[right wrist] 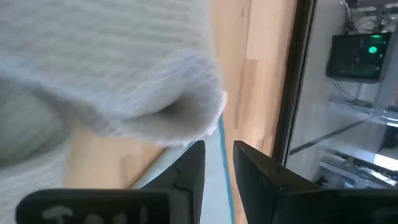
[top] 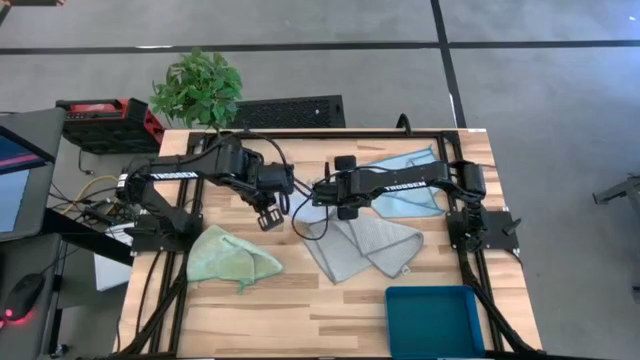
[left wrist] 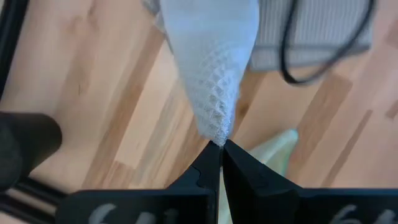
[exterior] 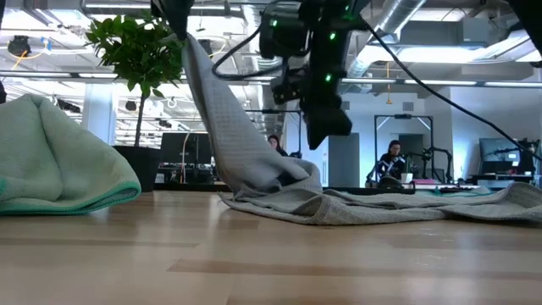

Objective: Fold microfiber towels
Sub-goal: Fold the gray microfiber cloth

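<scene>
My left gripper (top: pixel 268 216) is shut on a corner of a grey microfiber towel (top: pixel 362 246) and holds it high above the table's middle. The towel runs down from the gripper (exterior: pixel 175 19) as a slanted ridge. Its remaining part (exterior: pixel 356 205) lies rumpled on the wood. My right gripper (top: pixel 325 192) hangs over the towel's left part, open, with nothing between its fingers (right wrist: pixel 217 165); a grey fold (right wrist: pixel 155 118) shows just past them. A light blue towel (top: pixel 412 182) lies under the right arm. A light green towel (top: pixel 232 256) lies bunched at the near left. My left gripper pinches a corner (left wrist: pixel 219 127) of the grey towel between its two fingers, only at their free ends. The fingers come steeply from above. The corner is lifted clear; the cloth hangs below it in a narrow cone, while its lower part (exterior: pixel 279 196) rests on the table.
A teal bin (top: pixel 435 320) stands at the near right corner. A potted plant (top: pixel 197 88) stands beyond the far left edge. Black frame rails (top: pixel 470 250) run along the table's sides. A dark cable (top: pixel 300 214) loops between the two grippers. Bare wood (top: pixel 320 310) shows at the near middle.
</scene>
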`<state>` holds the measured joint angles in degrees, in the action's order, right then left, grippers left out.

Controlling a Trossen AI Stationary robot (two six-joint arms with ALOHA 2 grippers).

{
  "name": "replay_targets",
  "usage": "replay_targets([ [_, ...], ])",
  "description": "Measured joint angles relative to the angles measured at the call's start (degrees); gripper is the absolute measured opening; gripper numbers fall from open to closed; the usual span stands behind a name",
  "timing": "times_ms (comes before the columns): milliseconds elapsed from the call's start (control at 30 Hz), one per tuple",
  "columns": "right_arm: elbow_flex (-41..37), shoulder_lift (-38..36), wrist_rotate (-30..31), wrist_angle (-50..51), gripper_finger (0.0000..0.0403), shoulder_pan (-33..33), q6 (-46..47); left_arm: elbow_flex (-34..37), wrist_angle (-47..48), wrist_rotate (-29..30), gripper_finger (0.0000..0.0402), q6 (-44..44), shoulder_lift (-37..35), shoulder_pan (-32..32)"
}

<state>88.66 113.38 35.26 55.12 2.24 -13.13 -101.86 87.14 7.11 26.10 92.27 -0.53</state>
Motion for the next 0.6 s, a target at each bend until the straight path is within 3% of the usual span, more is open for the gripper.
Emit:
replay_targets([
  [367, 0.1, -7.3, -12.2, -0.2, 0.0107, -7.4, 18.1, 0.0, -3.0, 1.9, 0.0, 0.5, 0.0, 0.4],
  [467, 0.1, -7.3, -17.5, -2.8, 0.0107, -9.2, 22.3, 0.0, -2.9, 2.4, 0.0, -0.6, 0.0, 0.8],
  [600, -2.8, -7.1, -18.6, -11.3, 0.0107, -12.2, 25.4, 0.0, -2.9, 2.6, 0.0, -2.4, 0.0, 1.4],
])
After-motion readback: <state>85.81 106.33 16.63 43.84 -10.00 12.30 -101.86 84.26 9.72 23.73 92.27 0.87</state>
